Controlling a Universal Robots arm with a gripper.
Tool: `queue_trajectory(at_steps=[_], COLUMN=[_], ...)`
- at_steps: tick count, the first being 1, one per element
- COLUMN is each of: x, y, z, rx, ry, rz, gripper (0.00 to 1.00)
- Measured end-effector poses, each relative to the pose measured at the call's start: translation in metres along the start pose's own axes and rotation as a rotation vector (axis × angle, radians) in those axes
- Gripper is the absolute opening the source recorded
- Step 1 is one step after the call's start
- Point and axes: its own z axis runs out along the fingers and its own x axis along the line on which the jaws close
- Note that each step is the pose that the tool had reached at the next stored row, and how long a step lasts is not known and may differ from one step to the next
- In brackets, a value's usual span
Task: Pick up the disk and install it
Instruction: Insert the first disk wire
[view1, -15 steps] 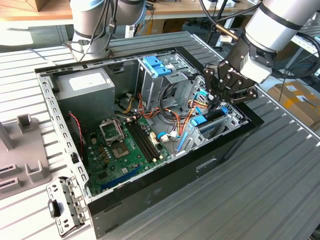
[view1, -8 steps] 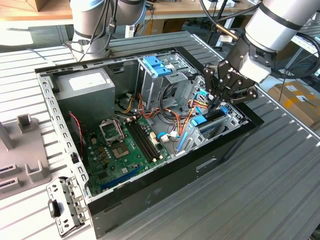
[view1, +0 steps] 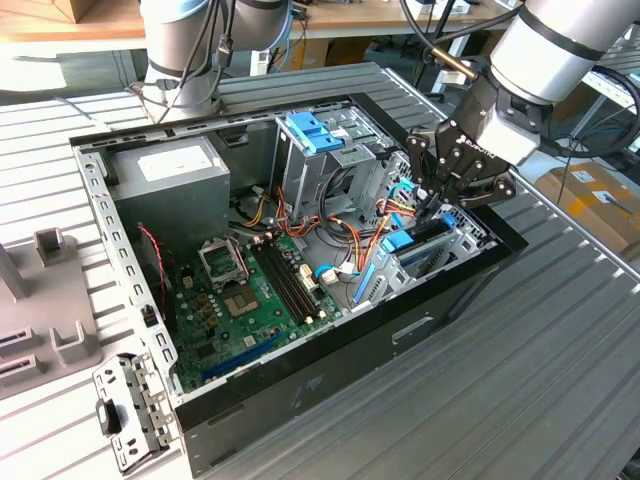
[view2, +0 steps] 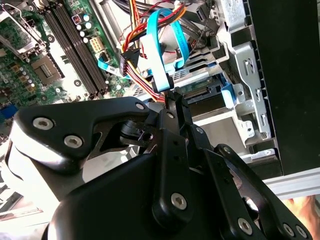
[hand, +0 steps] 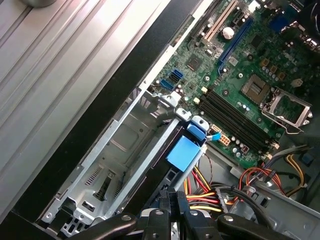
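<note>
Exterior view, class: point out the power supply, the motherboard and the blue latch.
power supply (view1: 170, 170), exterior view, top face
motherboard (view1: 222, 318), exterior view, green board surface
blue latch (view1: 311, 131), exterior view, its middle, atop the drive cage

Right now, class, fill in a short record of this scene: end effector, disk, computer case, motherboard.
end effector: fingers together, lowered into the case at the drive bay
disk: blue-framed, standing on edge in the bay, next to the end effector
computer case: open, lying on a ribbed table
motherboard: exposed, processor socket empty
</note>
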Motion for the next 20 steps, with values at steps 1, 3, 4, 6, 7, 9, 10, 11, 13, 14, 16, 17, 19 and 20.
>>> queue_trajectory(at_steps=[1, 3, 4, 6, 7, 9, 10, 11, 13, 14, 16, 17, 19, 20], x=[0.0000, 0.0000, 0.0000, 0.0000, 0.0000, 0.0000, 0.0000, 0.0000, 0.0000, 0.0000, 0.0000, 0.0000, 0.0000, 0.0000], y=[0.0000, 0.0000, 0.0000, 0.0000, 0.0000, 0.0000, 0.0000, 0.0000, 0.0000, 0.0000, 0.0000, 0.0000, 0.0000, 0.0000], z=[0.0000, 0.0000, 0.0000, 0.0000, 0.0000, 0.0000, 0.0000, 0.0000, 0.0000, 0.0000, 0.0000, 0.0000, 0.0000, 0.0001], rx=[0.0003, 0.0006, 0.0009, 0.0013, 0.0016, 0.0020, 0.0023, 0.0027, 0.0036, 0.0039, 0.0048, 0.0054, 0.0066, 0.0071], ry=[-0.0001, -0.0002, -0.0003, -0.0005, -0.0005, -0.0007, -0.0007, -0.0008, -0.0012, -0.0012, -0.0016, -0.0017, -0.0021, -0.0023], rz=[0.003, 0.006, 0.009, 0.012, 0.014, 0.018, 0.021, 0.025, 0.033, 0.036, 0.045, 0.049, 0.060, 0.065], gripper=[0.17, 0.17, 0.17, 0.17, 0.17, 0.17, 0.17, 0.17, 0.17, 0.17, 0.17, 0.17, 0.17, 0.17])
